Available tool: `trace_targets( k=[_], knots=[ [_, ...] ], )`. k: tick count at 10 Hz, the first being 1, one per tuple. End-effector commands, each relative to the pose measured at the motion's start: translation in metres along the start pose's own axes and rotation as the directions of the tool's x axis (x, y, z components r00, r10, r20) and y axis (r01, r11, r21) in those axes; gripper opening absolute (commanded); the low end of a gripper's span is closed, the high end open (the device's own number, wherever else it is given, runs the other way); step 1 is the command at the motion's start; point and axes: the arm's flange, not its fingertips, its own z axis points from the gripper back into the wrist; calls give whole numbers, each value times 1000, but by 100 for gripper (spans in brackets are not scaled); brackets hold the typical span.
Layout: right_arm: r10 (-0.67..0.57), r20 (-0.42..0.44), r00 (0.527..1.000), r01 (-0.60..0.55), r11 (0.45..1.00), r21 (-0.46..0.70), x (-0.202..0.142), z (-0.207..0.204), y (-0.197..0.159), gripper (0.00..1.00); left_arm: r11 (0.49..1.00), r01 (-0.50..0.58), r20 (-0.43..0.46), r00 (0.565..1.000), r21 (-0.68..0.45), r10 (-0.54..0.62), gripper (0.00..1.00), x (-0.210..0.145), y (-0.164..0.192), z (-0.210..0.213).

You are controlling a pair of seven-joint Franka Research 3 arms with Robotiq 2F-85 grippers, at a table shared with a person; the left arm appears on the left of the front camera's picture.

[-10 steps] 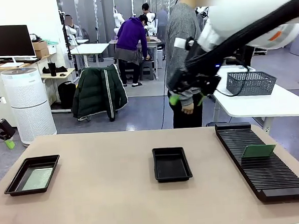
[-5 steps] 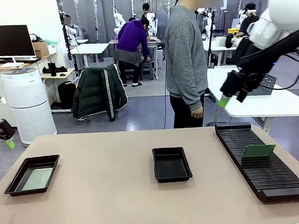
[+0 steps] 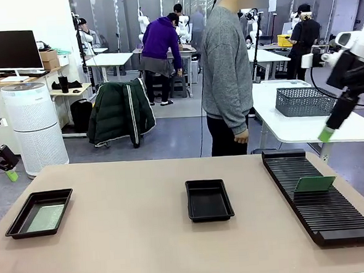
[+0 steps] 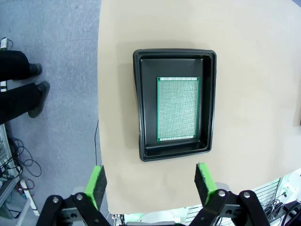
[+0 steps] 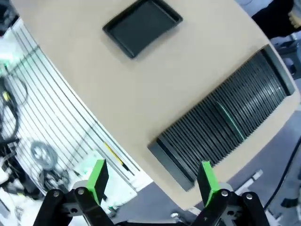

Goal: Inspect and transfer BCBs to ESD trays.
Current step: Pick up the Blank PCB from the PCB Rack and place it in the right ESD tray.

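Observation:
A green BCB point(image 4: 177, 108) lies flat inside the left ESD trays' one point(image 4: 137, 103), well ahead of my open, empty left gripper point(image 4: 150, 183). In the front view that tray point(image 3: 17, 224) sits at the table's left, and the left gripper point(image 3: 10, 173) hangs off the table's left edge. The second tray point(image 3: 209, 201) rests empty at the middle. Another BCB point(image 3: 315, 184) stands upright in the long black slotted rack point(image 3: 335, 217). My right gripper point(image 3: 329, 131) hovers high by the rack's near end. It is open point(image 5: 153, 179) over the rack point(image 5: 211, 141), its board point(image 5: 229, 120) and the tray point(image 5: 142, 26).
A person point(image 3: 227, 72) stands at the far edge, one hand point(image 3: 242, 134) hanging down. A grey mesh basket point(image 3: 305, 101) sits on a white side table beyond the rack. Bare tabletop point(image 3: 126, 239) lies between the trays.
My right arm has swung from in front of the person across to the far right, above the rack. The left arm, trays and boards have not moved.

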Motion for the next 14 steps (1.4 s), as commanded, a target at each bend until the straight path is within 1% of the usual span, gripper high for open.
trace_targets(
  k=[1, 2, 3, 4, 5, 7, 8, 10, 11, 12, 14],
  knots=[
    [139, -42, 989, -142, 988, -56, -25, 3, -20, 100, 1000, 5, 15, 1000, -2, -5, 100, 0, 1, -3],
    [206, -62, 977, -211, 974, -87, -37, 4, -30, 100, 1000, 5, 15, 1000, -2, -5, 100, 0, 1, -3],
    [247, -41, 968, -250, 954, -167, -45, 5, -39, 100, 1000, 5, 15, 1000, -2, -5, 100, 0, 1, -3],
    [313, -31, 949, -313, 932, -182, -53, 7, -47, 100, 1000, 5, 15, 1000, -2, -5, 100, 0, 1, -3],
    [413, -76, 907, -420, 897, -136, -61, 6, -57, 100, 1000, 5, 15, 1000, -2, -5, 100, 0, 1, -3],
    [495, -87, 865, -502, 857, -118, -70, 10, -71, 100, 1000, 5, 15, 1000, -2, -5, 100, 0, 1, -3],
    [525, -108, 844, -535, 840, -93, -72, 12, -76, 100, 1000, 5, 15, 1000, -2, -5, 100, 0, 1, -3],
    [550, -117, 827, -560, 825, -75, -71, 15, -81, 100, 1000, 5, 15, 1000, -2, -5, 100, 0, 1, -3],
    [584, -127, 802, -594, 802, -59, -68, 16, -76, 100, 1000, 5, 15, 1000, -2, -5, 100, 0, 1, -3],
    [534, -92, 841, -541, 836, -92, -71, 11, -75, 100, 1000, 5, 15, 1000, -2, -5, 100, 0, 1, -3],
    [534, -92, 841, -541, 836, -92, -71, 11, -75, 100, 1000, 5, 15, 1000, -2, -5, 100, 0, 1, -3]
  ],
)
